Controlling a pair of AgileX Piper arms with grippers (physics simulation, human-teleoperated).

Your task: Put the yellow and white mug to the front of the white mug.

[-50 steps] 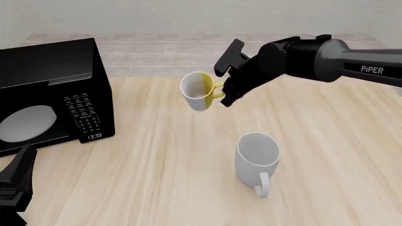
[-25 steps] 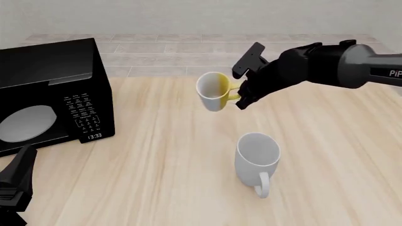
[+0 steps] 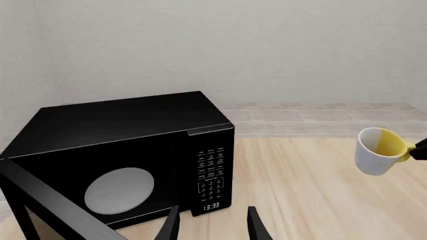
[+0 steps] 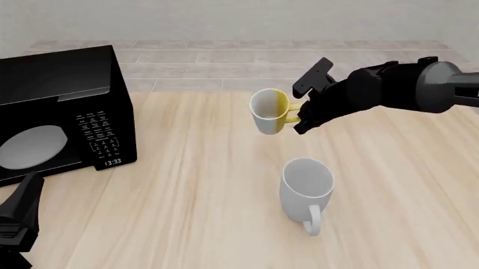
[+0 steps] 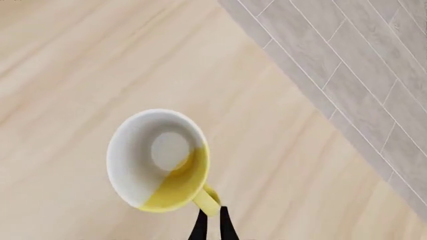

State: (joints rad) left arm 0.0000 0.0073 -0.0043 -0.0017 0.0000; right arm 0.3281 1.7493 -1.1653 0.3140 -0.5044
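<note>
The yellow and white mug (image 4: 270,111) hangs tilted in the air above the table, held by its yellow handle in my shut right gripper (image 4: 298,116). In the right wrist view the mug's (image 5: 159,160) open mouth faces the camera and my fingertips (image 5: 212,225) pinch the handle. In the left wrist view this mug (image 3: 378,150) shows at the far right. The white mug (image 4: 307,188) stands upright on the table nearer to me than the held mug, its handle pointing toward me. My left gripper (image 3: 210,225) is low at the near left, open and empty.
A black microwave (image 4: 60,109) fills the table's left side, its door swung open toward my left gripper (image 4: 21,216). The wooden table (image 4: 187,196) ends at a grey tiled floor strip (image 4: 187,61) in the back.
My right gripper has carried the yellow and white mug to the right and slightly down, closer to the spot behind the white mug. The left arm has not moved.
</note>
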